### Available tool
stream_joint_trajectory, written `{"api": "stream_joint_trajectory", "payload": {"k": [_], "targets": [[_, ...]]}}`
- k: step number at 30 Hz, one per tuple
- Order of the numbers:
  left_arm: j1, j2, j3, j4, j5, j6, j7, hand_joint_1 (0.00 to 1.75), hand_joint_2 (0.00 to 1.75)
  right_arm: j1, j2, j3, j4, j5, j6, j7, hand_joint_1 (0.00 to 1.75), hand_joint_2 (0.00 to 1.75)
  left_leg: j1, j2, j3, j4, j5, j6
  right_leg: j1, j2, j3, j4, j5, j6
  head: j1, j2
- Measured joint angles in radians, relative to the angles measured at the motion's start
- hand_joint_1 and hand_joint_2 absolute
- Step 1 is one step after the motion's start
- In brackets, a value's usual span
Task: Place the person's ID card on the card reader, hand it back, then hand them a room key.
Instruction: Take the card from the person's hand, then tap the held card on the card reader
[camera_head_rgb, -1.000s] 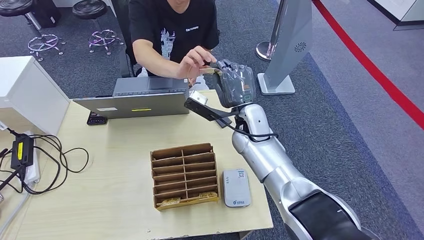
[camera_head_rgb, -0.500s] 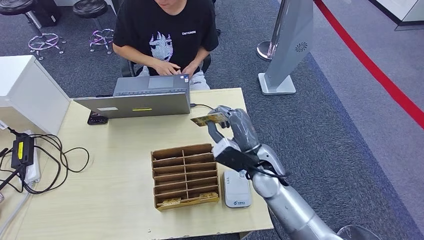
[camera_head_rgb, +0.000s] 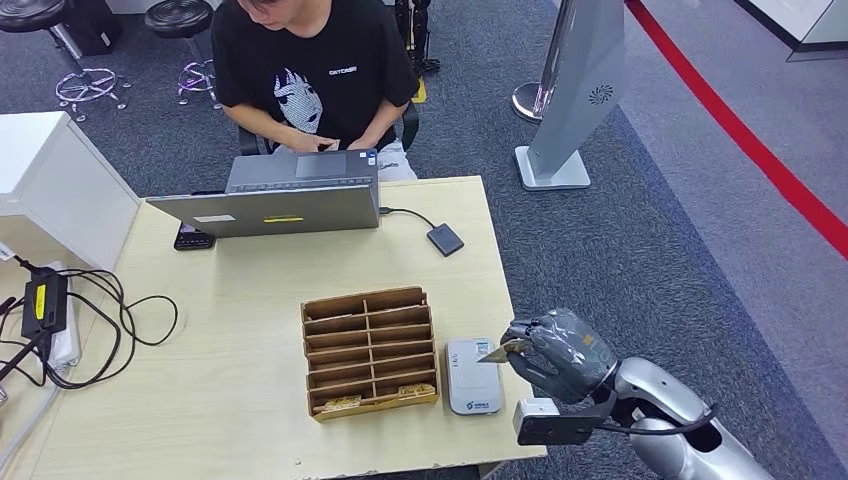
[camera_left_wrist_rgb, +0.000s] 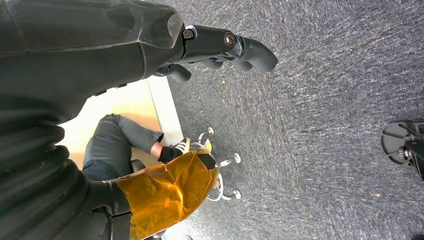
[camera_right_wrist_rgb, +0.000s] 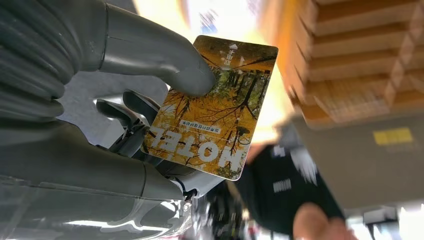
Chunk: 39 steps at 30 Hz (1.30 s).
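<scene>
Head view, left to right. Cables and a black adapter lie at the far side of the bench, well apart from the robot hand. Laptop stands at the far edge, with a person seated behind it, both hands in the lap. Wooden card rack sits mid-bench, a few cards in its nearest row. Card reader, white with a small label, lies just beside the rack and just beside the right robot hand, on its inner side.

Right robot hand hangs off the bench's near corner, holding a card whose corner points toward the reader; card not touching the reader as far as this view shows. Right wrist view: the card is pinched between thumb and darker fingers behind it. It is printed with yellow trees and the word HOTEL, so it looks more like a room key than an ID; cannot settle which.

Left wrist view: left robot hand hangs over grey carpet, fingers open, nothing in them.

Judgement: step in hand is bringing the card to the reader. Next move calls for a short travel inward over the reader's top, turning the card flat, then lowering until it rests there. Risk: the thin pinch letting the card tilt or slip.
</scene>
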Motion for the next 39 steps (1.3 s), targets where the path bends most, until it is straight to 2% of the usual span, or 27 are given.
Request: {"api": "stream_joint_trajectory", "payload": {"k": [3, 5, 16, 22, 30, 39], "targets": [[-0.001, 0.0, 0.0, 0.0, -0.006, -0.002, 0.001, 0.0, 1.75, -0.041, -0.056, 0.022, 0.016, -0.001, 0.082, 0.002, 1.75, 1.75, 0.0, 0.0, 0.0, 0.0, 0.0, 0.0, 0.0, 0.0, 0.0, 0.0, 0.0, 0.0, 0.0, 0.0], [-0.001, 0.0, 0.0, 0.0, -0.008, -0.003, 0.001, 0.0, 1.75, -0.072, -0.073, 0.041, 0.031, -0.001, 0.112, 0.008, 1.75, 1.75, 0.0, 0.0, 0.0, 0.0, 0.0, 0.0, 0.0, 0.001, 0.0, 0.0, 0.0, 0.0, 0.0, 0.0], [-0.003, 0.0, 0.0, 0.0, -0.02, -0.007, 0.001, 0.0, 1.75, -0.237, -0.09, 0.209, 0.147, -0.029, 0.183, 0.034, 1.75, 1.75, 0.0, 0.0, 0.0, 0.0, 0.0, 0.0, 0.0, 0.001, 0.0, 0.0, 0.0, 0.0, 0.0, 0.0], [-0.006, 0.0, 0.0, 0.0, -0.027, -0.007, 0.001, 0.0, 1.75, -0.319, -0.075, 0.308, 0.217, -0.042, 0.2, 0.063, 1.75, 1.75, 0.0, 0.0, 0.0, 0.0, 0.0, 0.0, 0.0, 0.0, 0.0, 0.0, 0.0, 0.0, 0.0, 0.0], [-0.009, 0.0, 0.0, 0.0, -0.039, -0.009, 0.001, 0.0, 1.75, -0.417, -0.022, 0.439, 0.334, -0.061, 0.232, 0.103, 1.75, 1.75, 0.0, 0.0, 0.0, 0.0, 0.001, 0.0, 0.0, 0.0, 0.001, 0.0, 0.0, 0.0, 0.0, 0.0], [-0.009, 0.0, 0.0, 0.0, -0.043, -0.01, 0.001, 0.0, 1.75, -0.466, 0.01, 0.496, 0.391, -0.068, 0.231, 0.128, 1.75, 1.75, 0.0, 0.0, 0.001, 0.0, 0.001, 0.001, 0.0, 0.0, 0.001, 0.0, 0.0, 0.0, 0.0, 0.0]]}}
